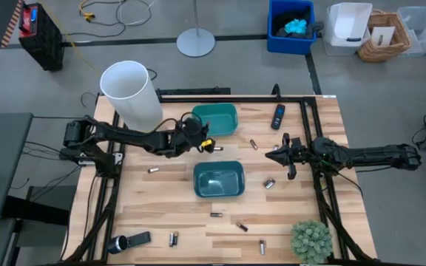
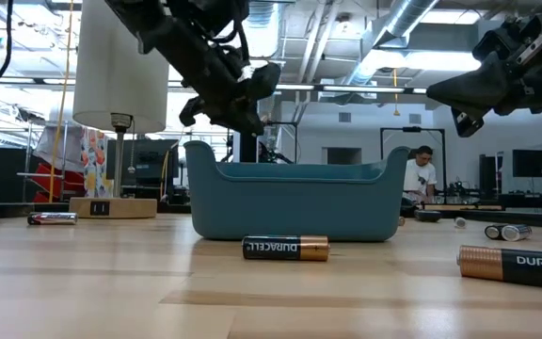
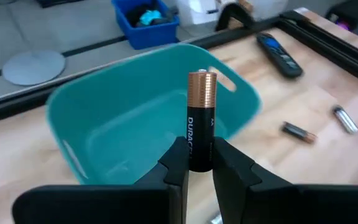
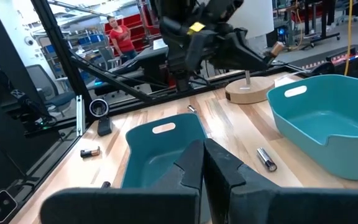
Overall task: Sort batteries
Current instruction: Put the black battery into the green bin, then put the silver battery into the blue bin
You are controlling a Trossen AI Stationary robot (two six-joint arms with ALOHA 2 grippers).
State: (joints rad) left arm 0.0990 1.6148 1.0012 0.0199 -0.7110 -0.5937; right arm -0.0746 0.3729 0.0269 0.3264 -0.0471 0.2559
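Observation:
My left gripper [image 3: 199,157] is shut on a black-and-copper battery [image 3: 201,106], in the air beside the far teal bin [image 1: 217,118], whose hollow fills the left wrist view [image 3: 135,124]. A second teal bin [image 1: 219,179] stands nearer the table's middle. Several other batteries lie flat on the wood, among them one left of the near bin [image 1: 154,170], one right of it [image 1: 270,182] and one in front [image 2: 285,248]. My right gripper [image 1: 283,155] hangs shut and holds nothing, right of the bins. My left gripper pinches the battery's black lower end [image 3: 199,146] between its two fingers. The rest of the battery sticks out past the fingertips, copper end [image 3: 202,84] farthest out. It is lifted clear of the table, with the far bin beyond it.
A tall white lamp shade [image 1: 132,92] stands at the far left by my left arm. A black remote [image 1: 278,116] lies at the far right, a flashlight-like cylinder [image 1: 128,241] at the near left, a small green plant [image 1: 310,240] at the near right. People show in the room behind.

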